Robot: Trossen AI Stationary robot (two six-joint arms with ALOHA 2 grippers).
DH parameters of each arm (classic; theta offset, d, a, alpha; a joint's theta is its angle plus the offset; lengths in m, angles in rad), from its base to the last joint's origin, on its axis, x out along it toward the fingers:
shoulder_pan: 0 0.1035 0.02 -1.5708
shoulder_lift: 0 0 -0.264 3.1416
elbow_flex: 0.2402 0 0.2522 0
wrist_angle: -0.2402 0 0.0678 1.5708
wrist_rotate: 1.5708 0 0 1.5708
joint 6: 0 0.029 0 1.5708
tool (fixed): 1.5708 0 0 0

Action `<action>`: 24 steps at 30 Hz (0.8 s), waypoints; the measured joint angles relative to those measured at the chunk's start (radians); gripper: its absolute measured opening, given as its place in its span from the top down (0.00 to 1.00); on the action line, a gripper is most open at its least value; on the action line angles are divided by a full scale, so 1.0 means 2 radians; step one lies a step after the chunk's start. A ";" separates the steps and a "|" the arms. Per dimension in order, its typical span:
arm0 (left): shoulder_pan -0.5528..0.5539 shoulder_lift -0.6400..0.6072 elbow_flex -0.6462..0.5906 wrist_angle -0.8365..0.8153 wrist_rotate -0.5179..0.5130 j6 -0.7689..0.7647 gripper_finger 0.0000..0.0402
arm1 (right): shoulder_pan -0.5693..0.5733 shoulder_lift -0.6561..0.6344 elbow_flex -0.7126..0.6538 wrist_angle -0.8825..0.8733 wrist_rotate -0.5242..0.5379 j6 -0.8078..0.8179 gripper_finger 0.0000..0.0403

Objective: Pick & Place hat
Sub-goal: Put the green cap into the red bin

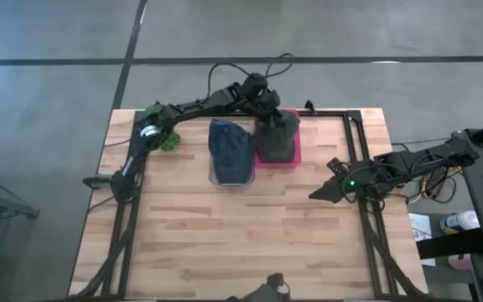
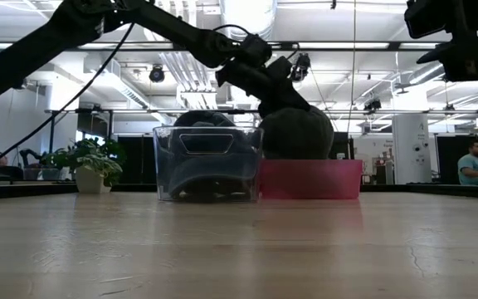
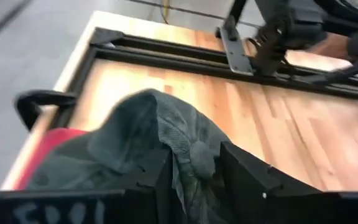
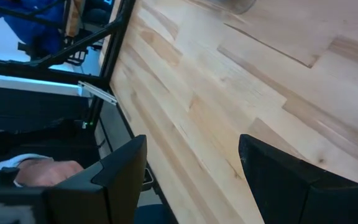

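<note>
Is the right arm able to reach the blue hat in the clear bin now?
Probably yes: the right gripper is open and empty, bare table lies between it and the blue hat, and the clear bin has no lid.

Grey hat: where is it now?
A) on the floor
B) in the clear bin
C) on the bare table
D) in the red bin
D: the grey hat sits in the red bin, with the left gripper just above it.

Lighting: even, from ceiling strips (image 2: 247, 48); soft glare on desk (image 2: 239, 241). Arms backlit in low view. Left wrist view motion-blurred.
</note>
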 joint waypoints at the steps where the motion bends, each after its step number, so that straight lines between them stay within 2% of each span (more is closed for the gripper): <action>1: 0.000 0.000 0.001 0.004 -0.011 -0.002 0.68 | 0.000 0.000 0.000 0.000 0.000 0.000 0.38; 12: 0.003 -0.021 0.014 -0.059 -0.205 -0.026 0.67 | 0.000 -0.009 0.000 0.021 0.003 -0.012 0.38; 19: 0.002 -0.044 0.015 -0.125 -0.240 -0.008 0.67 | -0.004 -0.009 0.000 0.018 0.006 -0.017 0.38; 21: 0.002 -0.058 0.015 -0.178 -0.250 -0.015 0.67 | -0.004 -0.009 0.000 0.017 0.005 -0.017 0.38; 24: 0.000 -0.078 0.015 -0.258 -0.235 -0.019 0.67 | -0.004 -0.009 0.000 0.017 0.006 -0.020 0.38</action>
